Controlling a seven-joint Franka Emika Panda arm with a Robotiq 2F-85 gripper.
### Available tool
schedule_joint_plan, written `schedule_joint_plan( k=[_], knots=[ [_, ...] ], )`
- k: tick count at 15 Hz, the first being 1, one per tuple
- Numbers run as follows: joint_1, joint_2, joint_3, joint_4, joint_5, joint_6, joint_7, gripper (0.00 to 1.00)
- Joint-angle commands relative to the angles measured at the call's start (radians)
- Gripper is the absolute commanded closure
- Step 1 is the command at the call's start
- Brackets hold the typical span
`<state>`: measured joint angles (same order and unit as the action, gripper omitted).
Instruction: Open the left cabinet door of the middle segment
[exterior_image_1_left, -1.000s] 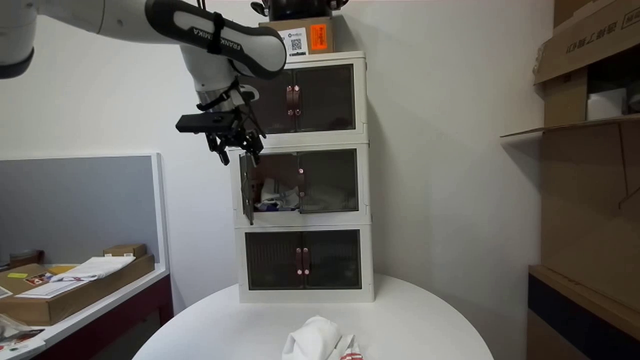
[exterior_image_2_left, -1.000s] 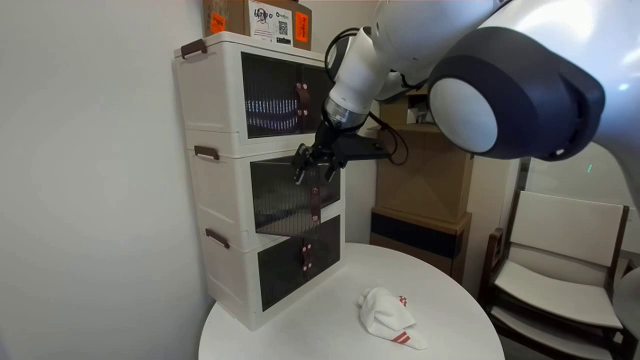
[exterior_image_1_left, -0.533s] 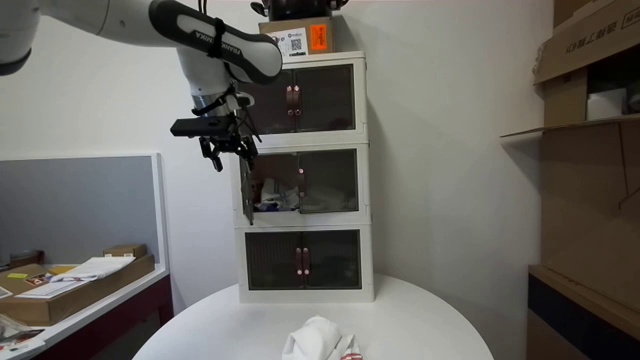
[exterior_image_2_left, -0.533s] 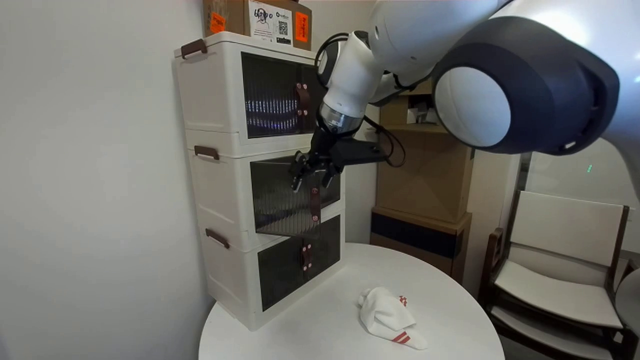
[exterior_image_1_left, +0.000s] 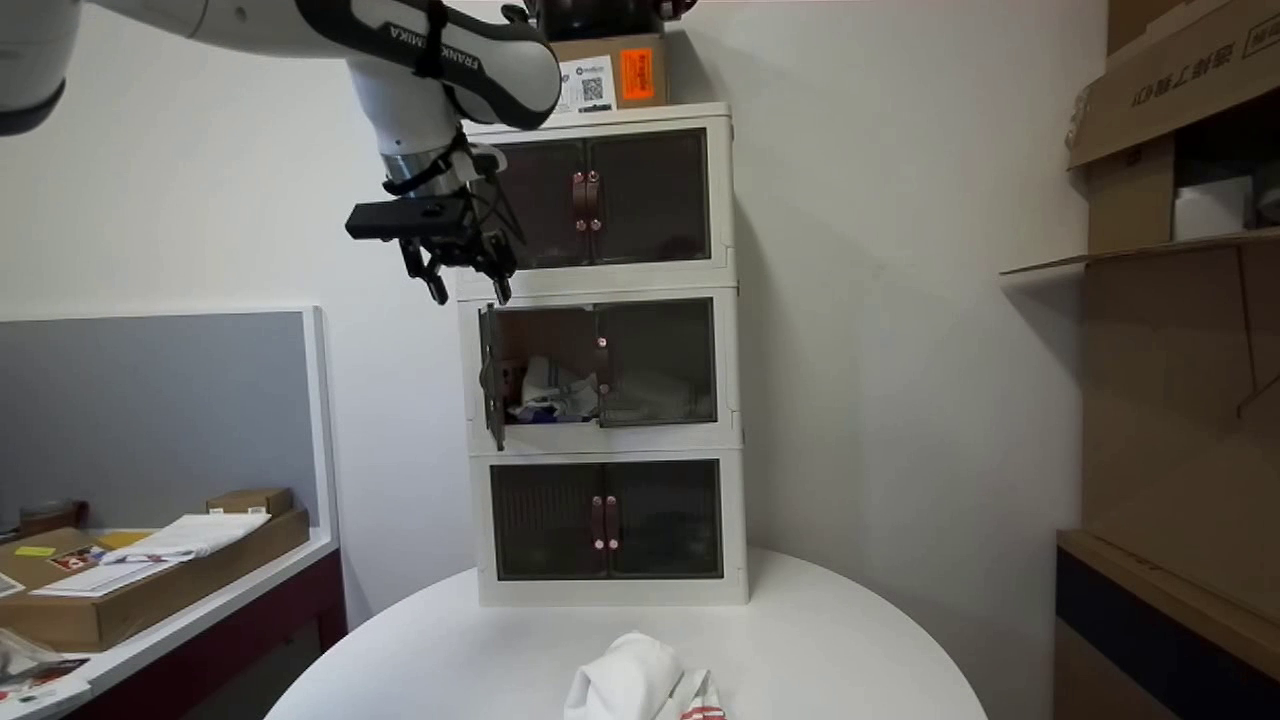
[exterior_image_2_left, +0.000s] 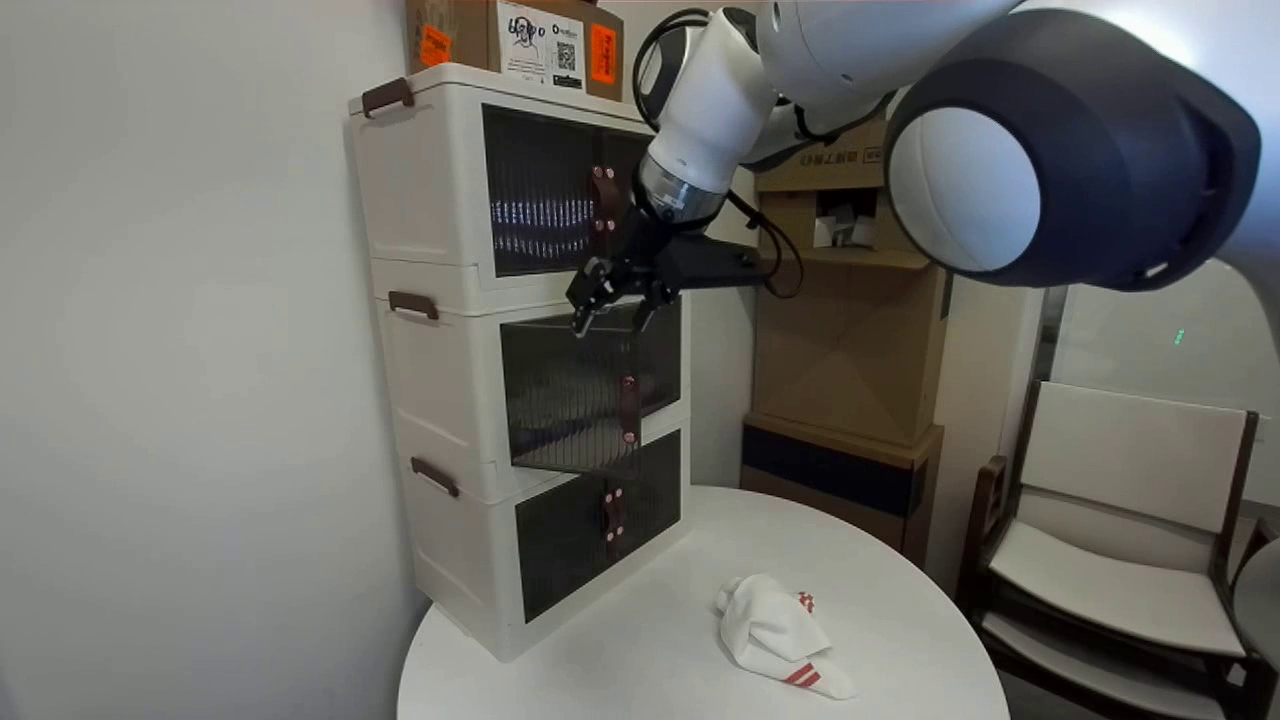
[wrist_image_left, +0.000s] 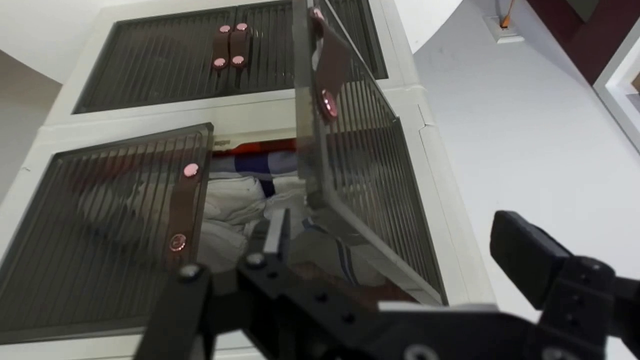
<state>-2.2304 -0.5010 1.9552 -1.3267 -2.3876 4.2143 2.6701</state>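
White middle cabinet (exterior_image_1_left: 652, 362), above the table's (exterior_image_1_left: 840, 640) far edge, has its left door (exterior_image_2_left: 565, 395) open; the gripper (exterior_image_1_left: 471, 296) hangs near, jaws wide.

Soft light throws faint shadows on the wall (exterior_image_1_left: 890, 300) and streaky glare across the top ribbed glass (exterior_image_2_left: 541, 192).

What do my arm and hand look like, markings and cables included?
The arm is white and near-black, with white letters in an exterior view, "FRANK" and "MIKA", split by a black strap. Past a silver collar, the hand is black, with two jointed fingers. Black cables loop alongside.
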Motion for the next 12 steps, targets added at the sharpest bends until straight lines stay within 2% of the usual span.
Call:
schedule_joint_plan(
  k=[1,12],
  knots=[
    [-0.045,-0.011,0.038,0.061,0.016,0.036,-0.004,0.0],
    [-0.105,-0.026,0.191,0.1,0.06,0.037,0.02,0.0]
  ],
)
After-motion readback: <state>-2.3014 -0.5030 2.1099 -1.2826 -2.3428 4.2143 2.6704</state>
